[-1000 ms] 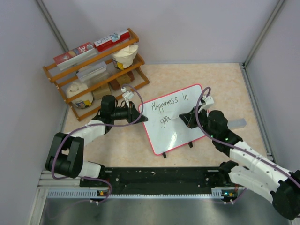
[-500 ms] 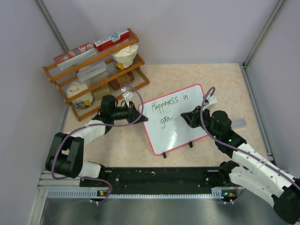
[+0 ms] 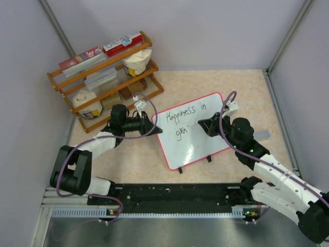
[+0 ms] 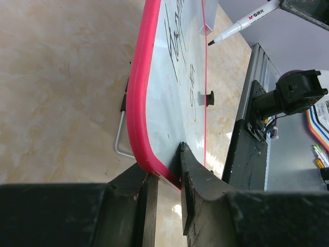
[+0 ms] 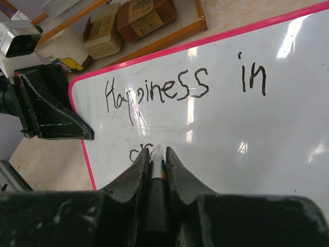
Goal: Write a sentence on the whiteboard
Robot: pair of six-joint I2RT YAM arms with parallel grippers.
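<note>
Watching the feeds, I see the whiteboard [image 3: 198, 146] sitting mid-frame in the top view on its small black feet. Left gripper [image 3: 152, 127] pinches the red rim at the board's left edge, and the right gripper [image 3: 203, 125] is clamped on a marker [image 4: 245, 24]. The sentence [image 3: 181, 114] reads "Happiness in" with "gra" below. On the right wrist cam the fingers [image 5: 131, 180] cover most of that second line and the pen tip, so I can't tell if it touches the board.

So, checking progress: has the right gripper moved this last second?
Yes. The right gripper, holding the marker, moved up the top view, from "gra" toward "in" on the whiteboard.
</note>
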